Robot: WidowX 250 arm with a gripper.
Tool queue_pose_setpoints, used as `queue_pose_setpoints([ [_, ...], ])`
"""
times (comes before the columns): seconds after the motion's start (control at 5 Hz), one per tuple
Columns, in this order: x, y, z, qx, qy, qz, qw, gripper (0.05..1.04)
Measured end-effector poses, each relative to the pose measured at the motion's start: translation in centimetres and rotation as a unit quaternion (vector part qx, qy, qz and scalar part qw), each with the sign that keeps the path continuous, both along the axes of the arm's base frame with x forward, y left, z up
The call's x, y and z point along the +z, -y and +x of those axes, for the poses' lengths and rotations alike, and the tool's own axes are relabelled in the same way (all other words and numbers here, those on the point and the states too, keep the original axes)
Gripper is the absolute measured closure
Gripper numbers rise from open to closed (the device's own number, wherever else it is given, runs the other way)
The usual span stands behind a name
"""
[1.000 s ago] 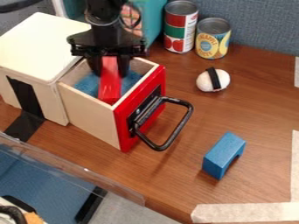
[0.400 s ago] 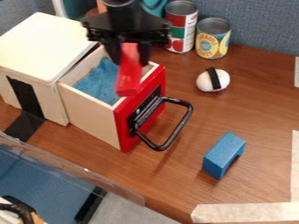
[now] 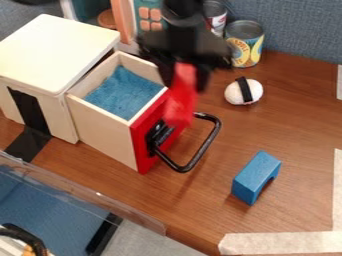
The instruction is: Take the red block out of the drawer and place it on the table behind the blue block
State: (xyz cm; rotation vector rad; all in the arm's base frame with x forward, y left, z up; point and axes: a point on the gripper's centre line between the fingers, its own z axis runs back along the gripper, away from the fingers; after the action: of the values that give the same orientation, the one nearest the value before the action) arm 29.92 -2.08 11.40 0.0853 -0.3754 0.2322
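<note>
Fingers [image 3: 202, 80]: closed in on a red block [image 3: 180, 102], one on either side of its upper part, so the gap between them is only as wide as the block. The block hangs lengthwise, its lower end tilted slightly left in the view. In the camera view it overlaps the drawer's red front and the far end of the black handle [image 3: 202, 150] (outlines blurred here, so contact with either cannot be told).

Gripper [image 3: 184, 77]: black, pointing down, seen over the right rear corner of the open drawer [image 3: 100, 122]. The drawer has pale wooden walls and a blue soft lining [image 3: 123, 95]; it sticks out of a pale wooden cabinet [image 3: 53, 50] with a flat, light top. Black tape [image 3: 28, 112] runs down the cabinet's side and onto the brown tabletop [image 3: 294, 125].

Right of the gripper: a white, rounded piece with a black band [image 3: 244, 91], lying on the tabletop. Behind it, a can with a yellow label [image 3: 244, 45] stands upright; a second can [image 3: 215, 15] is beside it, partly hidden by the arm. Nearer the camera, right of the handle and apart from it, a blue block with an arched cutout [image 3: 254, 175]. Pale tape [image 3: 280, 243] marks the lower right.
</note>
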Motion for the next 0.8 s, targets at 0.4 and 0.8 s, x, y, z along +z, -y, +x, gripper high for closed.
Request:
queue_pose_setpoints([
  [0.4, -4.1, 3.5, 4.9, -0.027, -0.004, -0.002, 0.9996, 0.567],
  [0.8, -4.3, 6.3, 7.9, -0.049, -0.004, -0.016, 0.9986, 0.567],
])
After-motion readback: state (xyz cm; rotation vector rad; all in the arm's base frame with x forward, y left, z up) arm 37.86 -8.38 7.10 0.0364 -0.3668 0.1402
